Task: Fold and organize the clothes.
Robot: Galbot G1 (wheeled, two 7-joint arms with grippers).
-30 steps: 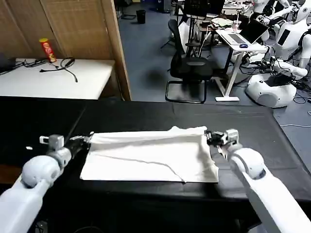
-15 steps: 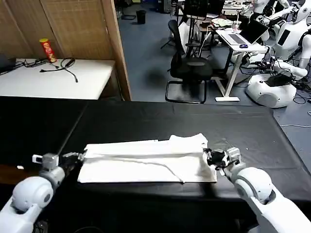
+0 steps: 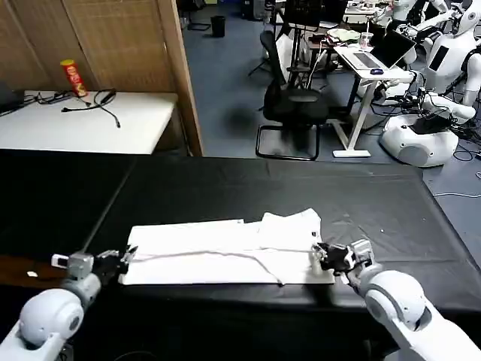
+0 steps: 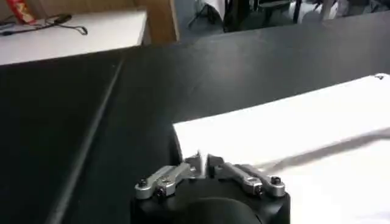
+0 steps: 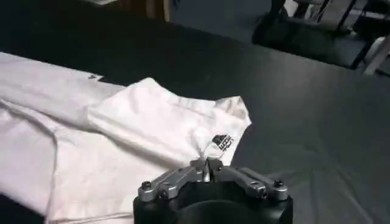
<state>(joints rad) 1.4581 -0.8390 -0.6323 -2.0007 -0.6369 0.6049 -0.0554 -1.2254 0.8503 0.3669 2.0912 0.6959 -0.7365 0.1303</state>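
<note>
The left tool [image 3: 124,258] sits at lower left of the head frame, its fingers pressed together on the near left edge of the shirt [image 3: 225,252]; in the left wrist view the same tool [image 4: 203,164] shows its tips nearly touching, with the shirt [image 4: 304,134] spreading away from them toward the right of that frame. The right tool [image 3: 319,256] is at lower right of centre in the head frame, pinching the shirt's near right edge; in the right wrist view this tool [image 5: 207,164] has its tips closed together against the cloth, and the shirt [image 5: 122,134] fills the left and middle of the frame, a small dark printed mark showing on it just beyond the tips. The shirt lies flat as a long folded band across the middle of the desk [image 3: 391,203], stretched between the two tools, with a raised fold near its right end. The desk wears a black cloth. Beyond it, at upper left, stands a white table [image 3: 90,124] with a red can [image 3: 73,77] and cables.
</note>
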